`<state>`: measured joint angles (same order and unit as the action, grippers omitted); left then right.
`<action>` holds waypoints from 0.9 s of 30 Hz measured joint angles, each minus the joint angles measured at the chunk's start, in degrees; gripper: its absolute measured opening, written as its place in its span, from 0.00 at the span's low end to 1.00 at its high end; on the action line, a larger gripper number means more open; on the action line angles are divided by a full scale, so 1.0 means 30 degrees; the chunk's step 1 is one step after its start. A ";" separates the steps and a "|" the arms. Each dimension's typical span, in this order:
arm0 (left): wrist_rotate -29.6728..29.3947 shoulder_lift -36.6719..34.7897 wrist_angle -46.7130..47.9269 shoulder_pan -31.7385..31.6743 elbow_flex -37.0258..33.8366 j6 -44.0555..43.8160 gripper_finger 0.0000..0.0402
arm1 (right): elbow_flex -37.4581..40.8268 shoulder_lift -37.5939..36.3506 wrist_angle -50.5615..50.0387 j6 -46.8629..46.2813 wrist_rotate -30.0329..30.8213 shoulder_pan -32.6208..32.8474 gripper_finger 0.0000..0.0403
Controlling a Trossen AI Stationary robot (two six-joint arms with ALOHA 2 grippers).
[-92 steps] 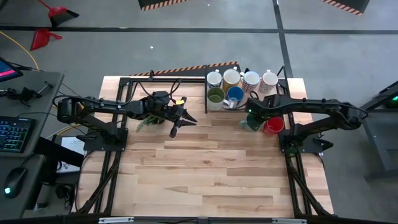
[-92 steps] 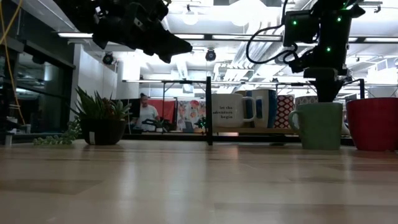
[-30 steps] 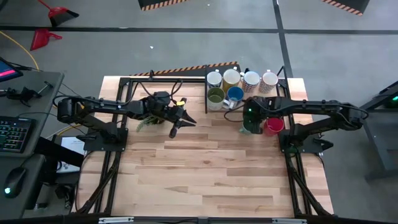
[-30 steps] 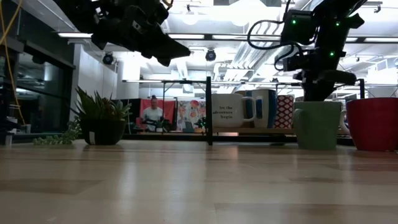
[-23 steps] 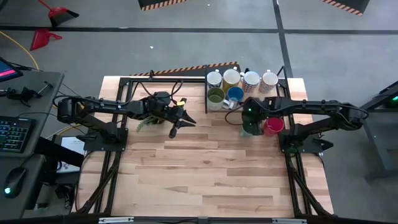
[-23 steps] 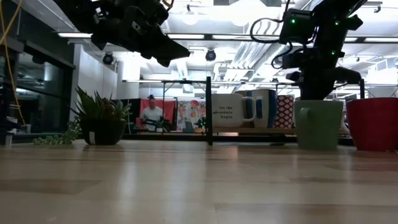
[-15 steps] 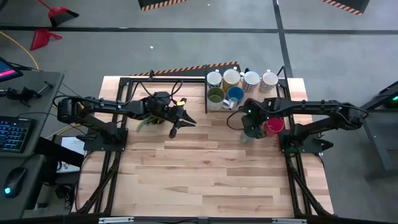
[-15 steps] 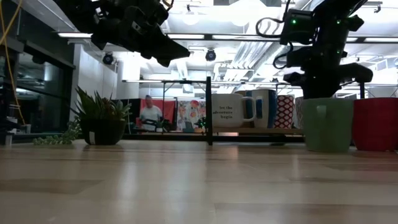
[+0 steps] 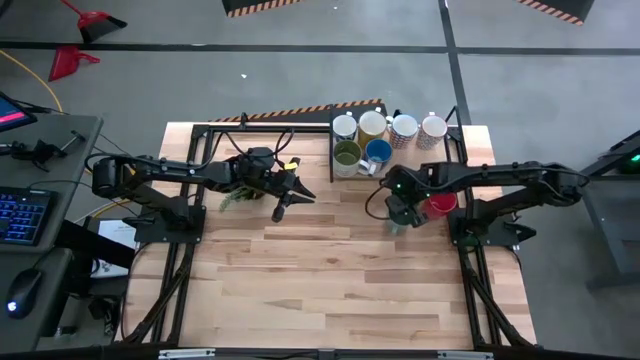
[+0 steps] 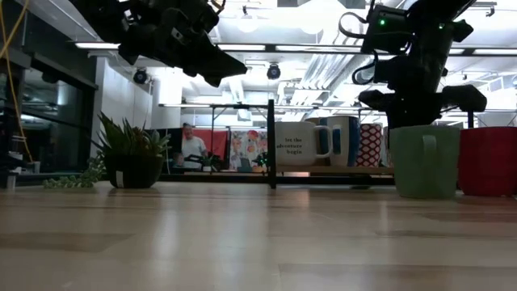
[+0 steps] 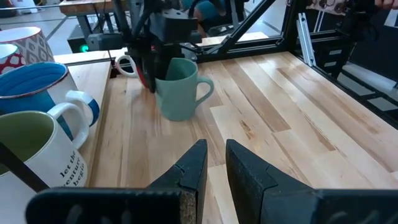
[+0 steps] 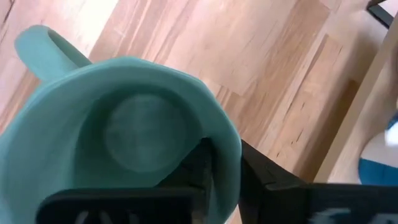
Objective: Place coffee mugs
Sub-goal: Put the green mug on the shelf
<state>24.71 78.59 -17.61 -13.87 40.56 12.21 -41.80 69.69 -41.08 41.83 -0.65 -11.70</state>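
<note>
A teal green mug (image 10: 424, 162) stands upright on the table next to a red mug (image 10: 489, 162), its handle (image 10: 426, 153) facing the near edge. My right gripper (image 12: 227, 168) comes down on the teal mug's rim (image 11: 180, 62) and is shut on it. Several more mugs, white, cream, olive and blue, stand in the black-framed rack (image 9: 332, 150) at the back. My left gripper (image 11: 216, 165) hangs over the table's left half with only a narrow gap between its fingers and nothing in it. My right gripper pinches the teal mug's wall at the rim (image 12: 229, 146), on the side away from the handle (image 12: 43, 46). One finger (image 12: 200, 165) is inside the mug and one (image 12: 264, 171) outside. The fingers point steeply down. The mug stays upright, its base (image 10: 424, 194) on the table.
A potted plant (image 10: 129, 153) stands at the left under my left arm, with a leafy sprig (image 10: 69, 182) lying beside it. Black frame posts (image 10: 271, 145) edge the rack. The near half of the wooden table (image 9: 330, 290) shows bare boards.
My right gripper has rolled about its own axis and gone a little toward the table's near edge, taking the teal mug along. The mug has turned about on its base, so its handle now faces the near edge, and it has slid a little toward that edge.
</note>
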 joint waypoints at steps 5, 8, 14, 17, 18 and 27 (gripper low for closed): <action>0.0001 0.0000 -0.0013 0.0000 0.0000 -0.0002 0.13 | 0.0016 0.0000 -0.0001 -0.0001 0.0526 0.0396 0.15; -0.0002 0.0000 -0.0068 0.0003 0.0000 -0.0010 0.13 | 0.0016 -0.0015 0.0091 -0.0171 0.1454 0.0696 0.19; 0.0001 0.0000 -0.0079 0.0000 0.0000 -0.0017 0.13 | -0.0002 -0.0022 0.0822 -0.1450 0.2110 0.1234 0.26; -0.0088 0.0000 -0.0079 0.0005 0.0000 -0.0017 0.13 | -0.0021 -0.0044 0.0875 -0.2239 0.2137 0.1615 0.28; -0.0225 0.0000 -0.0079 0.0007 0.0000 -0.0017 0.13 | -0.0021 -0.0044 0.0863 -0.2396 0.2134 0.1775 0.29; -0.2461 0.0000 -0.0078 0.0000 0.0000 -0.0024 0.13 | -0.0057 -0.0625 0.0651 -0.3663 0.4046 0.3156 0.29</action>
<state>17.32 78.59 -17.84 -13.87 40.56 12.14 -41.98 67.82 -39.12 30.84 11.49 -2.23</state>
